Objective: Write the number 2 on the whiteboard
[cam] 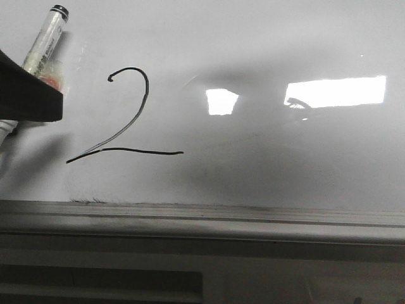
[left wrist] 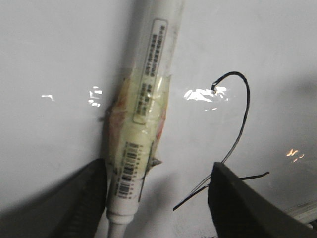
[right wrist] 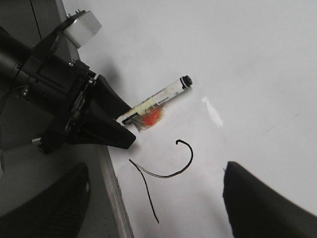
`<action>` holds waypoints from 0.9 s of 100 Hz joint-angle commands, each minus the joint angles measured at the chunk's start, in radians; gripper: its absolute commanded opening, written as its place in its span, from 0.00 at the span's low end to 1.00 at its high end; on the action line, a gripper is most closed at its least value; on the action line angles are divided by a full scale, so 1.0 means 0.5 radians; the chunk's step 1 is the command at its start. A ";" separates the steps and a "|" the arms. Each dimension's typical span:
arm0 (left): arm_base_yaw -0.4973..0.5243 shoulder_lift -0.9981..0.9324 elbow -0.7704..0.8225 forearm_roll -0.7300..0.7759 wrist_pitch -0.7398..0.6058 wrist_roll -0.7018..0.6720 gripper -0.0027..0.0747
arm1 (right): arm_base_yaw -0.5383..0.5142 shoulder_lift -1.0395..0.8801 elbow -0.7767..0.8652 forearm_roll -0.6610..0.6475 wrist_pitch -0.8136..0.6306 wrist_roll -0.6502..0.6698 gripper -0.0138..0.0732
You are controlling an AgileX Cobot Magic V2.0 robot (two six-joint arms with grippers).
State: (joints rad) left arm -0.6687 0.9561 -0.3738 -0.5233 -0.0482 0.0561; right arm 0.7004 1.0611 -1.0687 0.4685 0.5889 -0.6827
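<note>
Evidently we are holding the left pincer (right wrist: 106, 126) open around the marker, which is stuck to the whiteboard (cam: 285, 38), beside the finished number 2 (cam: 126, 117); the right pincer (right wrist: 153, 203) is gaping open, empty, watching.

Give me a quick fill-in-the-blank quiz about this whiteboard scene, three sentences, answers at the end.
1. The digit drawn on the whiteboard is the number ____.
2. The marker is between the open jaws of the ____ end effector.
3. The ink of the number 2 is ____ in colour.

Missing words: 2; left; black
</note>
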 commanded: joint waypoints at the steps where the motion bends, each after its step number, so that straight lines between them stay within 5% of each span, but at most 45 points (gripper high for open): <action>1: -0.001 -0.026 -0.047 -0.019 -0.127 -0.011 0.62 | -0.011 -0.043 -0.062 0.043 -0.129 -0.007 0.72; 14: -0.001 -0.184 -0.047 -0.009 -0.047 -0.011 0.62 | -0.011 -0.051 -0.062 0.043 -0.103 -0.007 0.67; 28: -0.001 -0.431 -0.047 -0.009 0.013 -0.006 0.57 | -0.011 -0.083 -0.062 0.035 -0.063 -0.007 0.42; 35: -0.001 -0.572 -0.047 -0.009 0.027 -0.003 0.42 | -0.011 -0.127 -0.054 0.030 -0.063 -0.007 0.21; 40: -0.001 -0.676 -0.047 -0.009 0.027 -0.003 0.21 | -0.011 -0.174 -0.029 0.017 -0.077 -0.007 0.07; 46: -0.001 -0.814 -0.047 0.008 0.017 0.020 0.01 | -0.011 -0.259 0.030 0.014 -0.123 -0.007 0.09; 75: -0.001 -1.352 -0.030 0.473 0.039 0.056 0.01 | -0.011 -1.048 0.760 0.014 -0.702 -0.007 0.10; 90: 0.032 -1.536 -0.022 0.769 0.270 0.056 0.01 | -0.011 -1.559 1.160 0.014 -0.824 -0.007 0.10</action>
State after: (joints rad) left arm -0.6651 0.2149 -0.3617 -0.2226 0.0725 0.0824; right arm 0.7004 0.3908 -0.5524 0.4674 0.2822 -0.6827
